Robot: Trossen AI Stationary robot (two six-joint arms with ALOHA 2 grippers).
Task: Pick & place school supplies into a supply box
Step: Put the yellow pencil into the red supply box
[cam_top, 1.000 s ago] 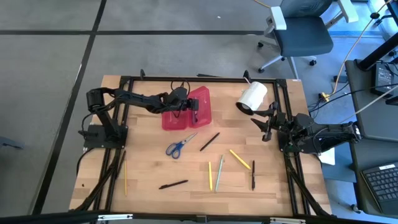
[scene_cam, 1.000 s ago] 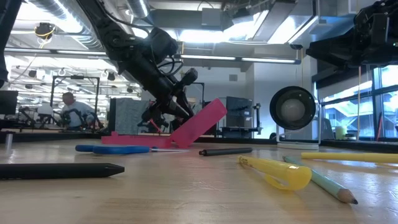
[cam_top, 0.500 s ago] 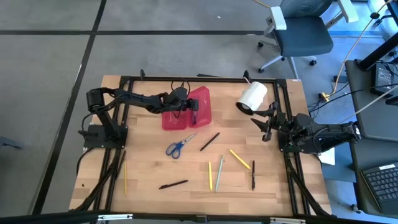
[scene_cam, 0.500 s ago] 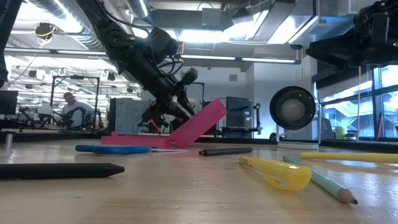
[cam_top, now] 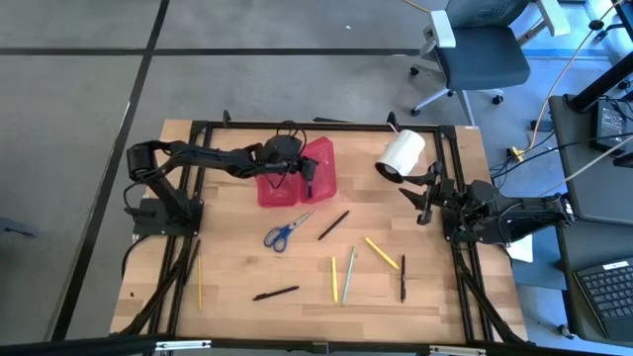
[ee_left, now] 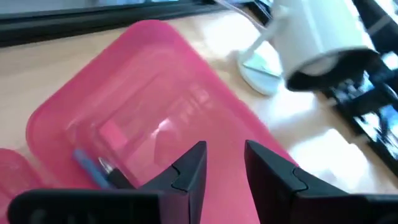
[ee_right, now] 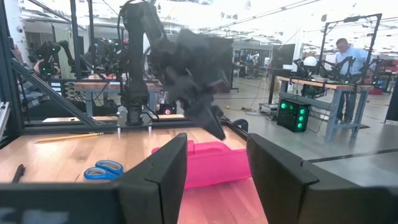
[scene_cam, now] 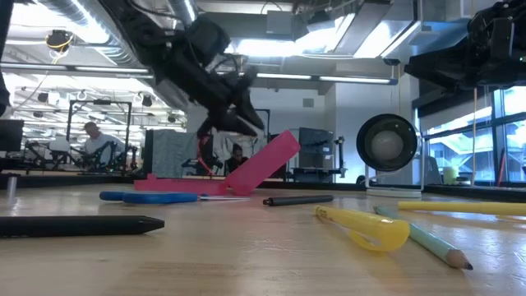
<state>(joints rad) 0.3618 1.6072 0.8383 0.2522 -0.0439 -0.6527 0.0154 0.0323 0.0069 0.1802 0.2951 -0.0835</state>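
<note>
The pink supply box (cam_top: pixel 321 176) lies open on the far middle of the table, its base (scene_cam: pixel 177 184) flat and its lid (scene_cam: pixel 267 161) slanting up. My left gripper (cam_top: pixel 306 168) (ee_left: pixel 224 163) hovers over the lid, open by a narrow gap, touching nothing. A bluish thing (ee_left: pixel 93 169) lies in the lid. Blue-handled scissors (cam_top: pixel 287 230), black pens (cam_top: pixel 333 224) (cam_top: pixel 403 278), a black marker (cam_top: pixel 275 293), a yellow pen (cam_top: pixel 381 252) and pencils (cam_top: pixel 341 278) (cam_top: pixel 199 280) lie on the wood. My right gripper (cam_top: pixel 425 203) waits open at the right edge.
A big white lamp (cam_top: pixel 401 155) stands at the far right, close to the right arm. In the low view the marker (scene_cam: pixel 82 224), yellow pen (scene_cam: pixel 362 226) and a green pencil (scene_cam: pixel 423 238) lie near. Bare wood shows left of the scissors. People sit in the room behind.
My left gripper has risen from inside the open box and shifted a little toward the table's right, over the lid. The box and the loose supplies have stayed where they were.
</note>
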